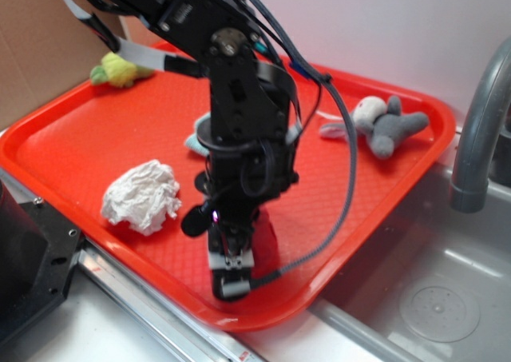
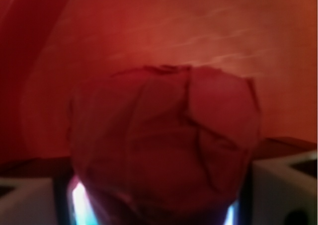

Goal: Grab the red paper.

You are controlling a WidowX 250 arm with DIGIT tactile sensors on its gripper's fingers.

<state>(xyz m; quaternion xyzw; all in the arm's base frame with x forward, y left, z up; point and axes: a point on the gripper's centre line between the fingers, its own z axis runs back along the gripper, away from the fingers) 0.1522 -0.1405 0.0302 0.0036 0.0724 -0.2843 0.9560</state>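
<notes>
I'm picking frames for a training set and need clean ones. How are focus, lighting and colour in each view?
Exterior view: fairly sharp and evenly lit, though the arm hides most of the red paper on the orange-red tray. Wrist view: soft and blurred at close range, with a heavy red cast; the red paper fills the frame between the gripper fingers, with bright glare at the bottom edge.

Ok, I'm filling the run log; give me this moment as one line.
gripper: down on tray | red paper: between jaws, closure unclear | white paper ball: untouched

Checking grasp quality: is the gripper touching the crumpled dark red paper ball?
Cannot tell. In the wrist view, the red paper ball sits between the gripper fingers, filling the gap, but the contact edges are blurred.
</notes>
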